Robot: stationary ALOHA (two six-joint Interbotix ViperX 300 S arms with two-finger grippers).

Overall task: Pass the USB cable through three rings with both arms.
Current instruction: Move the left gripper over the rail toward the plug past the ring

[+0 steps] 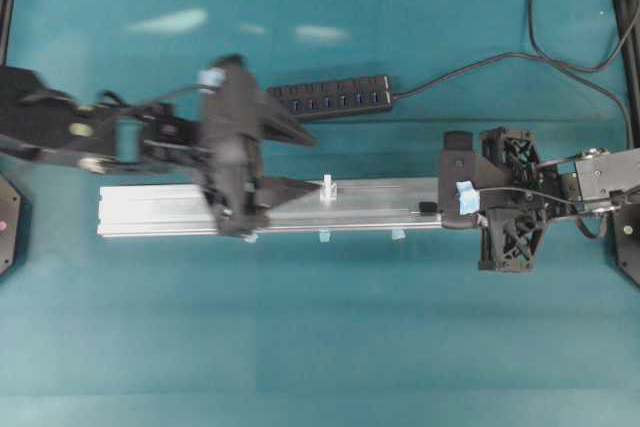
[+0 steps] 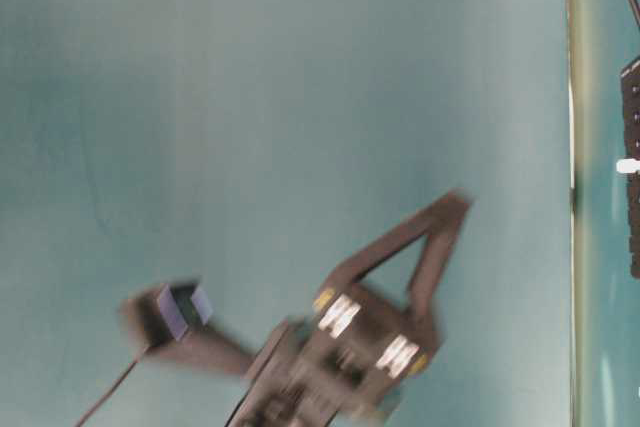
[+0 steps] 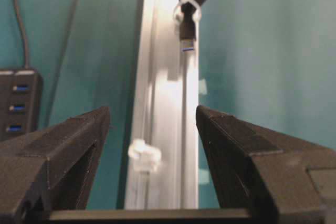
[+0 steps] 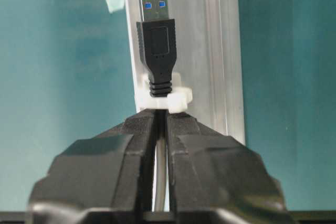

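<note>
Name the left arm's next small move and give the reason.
Probably ease the open left gripper along the silver rail toward the USB plug. The plug already pokes through a ring, held by the shut right gripper, with nothing between the left fingers.

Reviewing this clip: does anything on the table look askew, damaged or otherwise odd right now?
Nothing stands out. The rail lies straight on the table, the USB plug pokes cleanly through a ring, gripped behind it by the right end effector, and the hub sits parallel. The left end effector is blurred by motion.
</note>
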